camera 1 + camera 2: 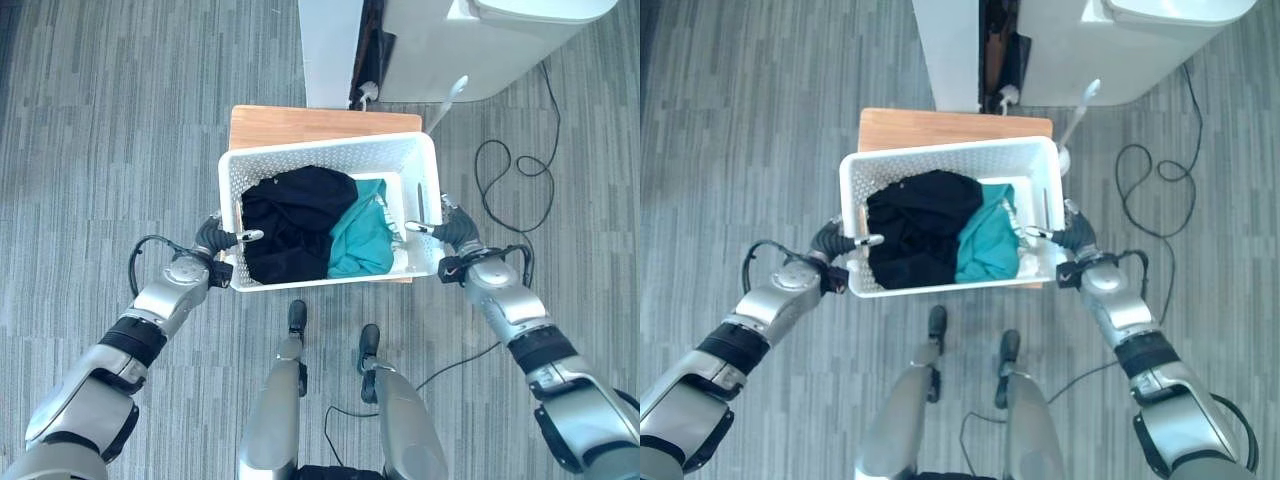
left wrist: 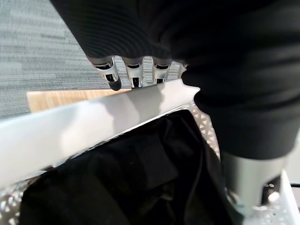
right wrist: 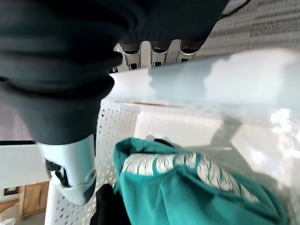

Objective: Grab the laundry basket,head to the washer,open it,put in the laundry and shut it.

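Observation:
A white perforated laundry basket (image 1: 330, 160) rests over a small wooden table (image 1: 300, 125), holding a black garment (image 1: 295, 220) and a teal garment (image 1: 362, 240). My left hand (image 1: 212, 240) is open around the basket's left rim (image 2: 93, 122); fingers (image 2: 136, 72) reach under it and the thumb hooks inside. My right hand (image 1: 452, 232) is open around the right rim (image 3: 211, 79) the same way, fingers (image 3: 154, 54) beneath, thumb (image 3: 75, 168) inside near the teal cloth (image 3: 187, 187). The white washer (image 1: 480, 45) stands just beyond the table.
A white panel (image 1: 330, 50) stands beside the washer with a dark gap between them. A black cable (image 1: 515, 170) loops on the grey striped carpet (image 1: 100, 150) at the right. Open floor lies to the left.

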Tool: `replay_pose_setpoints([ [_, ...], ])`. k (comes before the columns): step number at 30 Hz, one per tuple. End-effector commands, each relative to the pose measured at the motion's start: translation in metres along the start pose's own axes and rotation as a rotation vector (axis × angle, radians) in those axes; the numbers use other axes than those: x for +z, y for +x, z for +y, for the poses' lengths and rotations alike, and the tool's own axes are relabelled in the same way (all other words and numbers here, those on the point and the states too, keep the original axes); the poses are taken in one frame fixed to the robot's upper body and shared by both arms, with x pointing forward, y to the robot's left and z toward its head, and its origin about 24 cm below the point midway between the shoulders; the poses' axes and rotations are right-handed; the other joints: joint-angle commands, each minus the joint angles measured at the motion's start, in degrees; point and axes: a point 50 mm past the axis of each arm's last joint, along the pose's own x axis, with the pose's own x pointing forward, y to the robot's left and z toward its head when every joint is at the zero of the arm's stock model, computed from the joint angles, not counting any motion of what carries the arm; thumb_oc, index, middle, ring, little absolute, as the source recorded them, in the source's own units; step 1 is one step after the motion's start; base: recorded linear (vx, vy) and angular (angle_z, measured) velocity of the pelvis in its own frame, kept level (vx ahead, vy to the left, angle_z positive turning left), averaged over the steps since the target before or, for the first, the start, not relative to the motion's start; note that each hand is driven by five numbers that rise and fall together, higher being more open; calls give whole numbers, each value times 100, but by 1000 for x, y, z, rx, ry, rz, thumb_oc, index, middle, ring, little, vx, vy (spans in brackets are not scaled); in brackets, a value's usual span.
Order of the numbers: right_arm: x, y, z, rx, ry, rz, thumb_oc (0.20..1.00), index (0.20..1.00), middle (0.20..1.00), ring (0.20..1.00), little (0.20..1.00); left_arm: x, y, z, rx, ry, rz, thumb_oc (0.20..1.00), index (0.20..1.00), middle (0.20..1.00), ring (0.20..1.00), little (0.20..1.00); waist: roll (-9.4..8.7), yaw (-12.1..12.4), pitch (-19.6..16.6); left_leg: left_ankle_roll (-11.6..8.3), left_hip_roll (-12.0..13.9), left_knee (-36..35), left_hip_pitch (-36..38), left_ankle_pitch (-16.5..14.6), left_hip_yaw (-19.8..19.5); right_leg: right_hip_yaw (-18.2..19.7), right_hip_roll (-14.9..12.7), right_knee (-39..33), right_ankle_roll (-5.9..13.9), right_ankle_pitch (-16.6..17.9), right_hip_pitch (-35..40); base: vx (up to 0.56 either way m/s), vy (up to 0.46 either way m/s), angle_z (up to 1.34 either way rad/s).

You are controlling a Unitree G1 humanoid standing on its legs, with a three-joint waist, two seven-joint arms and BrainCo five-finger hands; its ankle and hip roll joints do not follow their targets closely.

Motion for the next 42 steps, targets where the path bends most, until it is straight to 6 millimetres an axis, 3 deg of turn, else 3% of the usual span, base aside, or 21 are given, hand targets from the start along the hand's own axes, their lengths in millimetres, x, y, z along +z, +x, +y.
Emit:
replay_pose_setpoints([
  [1,28,6,1,14,-30,-94,1000,1000,1000,1000,1000,34,10,-7,-20,103,-111,1000,1000,1000,1000,1000,-204,-18,-137,-233,417,912,-370,-736,-150,41,-822,-597,424,453,73,0,0,0],
  [10,39,17,22,70,-100,-97,1000,1000,1000,1000,1000,59,26,-2,105,322,-131,1000,1000,1000,1000,1000,-291,-28,-75,-242,424,875,-434,-709,-194,52,-805,-602,411,454,13,0,0,0],
  [20,60,30,54,159,-190,-90,1000,1000,1000,1000,1000,65,37,-1,132,560,-49,1000,1000,1000,1000,1000,-310,-35,-7,-245,445,795,-460,-650,-174,75,-780,-635,415,496,-52,0,0,0],
  [30,71,30,66,220,-206,-114,1000,1000,1000,1000,1000,70,38,2,154,591,-50,1000,1000,1000,1000,1000,-358,-36,-9,-243,453,761,-501,-598,-175,89,-768,-678,415,531,-79,0,0,0],
  [31,70,30,66,226,-207,-114,1000,1000,1000,1000,1000,71,38,2,155,587,-54,664,664,664,664,664,-361,-32,-6,-245,456,763,-482,-622,-174,90,-759,-671,414,512,-71,0,0,0],
  [33,71,29,65,233,-222,-119,1000,1000,1000,1000,1000,73,38,3,156,583,-65,426,426,426,426,426,-369,-35,-6,-249,453,743,-474,-614,-176,90,-756,-681,415,512,-73,0,0,0],
  [34,71,29,65,233,-222,-120,1000,1000,1000,1000,1000,73,38,3,157,583,-66,238,238,238,238,238,-370,-40,-7,-246,447,731,-488,-588,-180,87,-760,-693,416,532,-84,0,0,0],
  [35,71,29,63,230,-230,-120,790,790,790,790,790,75,37,4,163,582,-77,200,200,200,200,200,-371,-35,-7,-249,445,721,-487,-581,-183,81,-761,-700,417,534,-80,0,0,0],
  [36,72,29,60,221,-247,-130,200,200,200,200,200,81,36,6,173,591,-105,200,200,200,200,200,-363,-31,-7,-250,444,702,-485,-574,-186,78,-760,-702,421,536,-80,0,0,0],
  [42,78,23,48,178,-263,-198,200,200,200,200,200,95,29,9,207,628,-216,200,200,200,200,200,-348,-29,-20,-240,430,644,-491,-566,-213,42,-779,-705,425,513,-83,0,0,0],
])
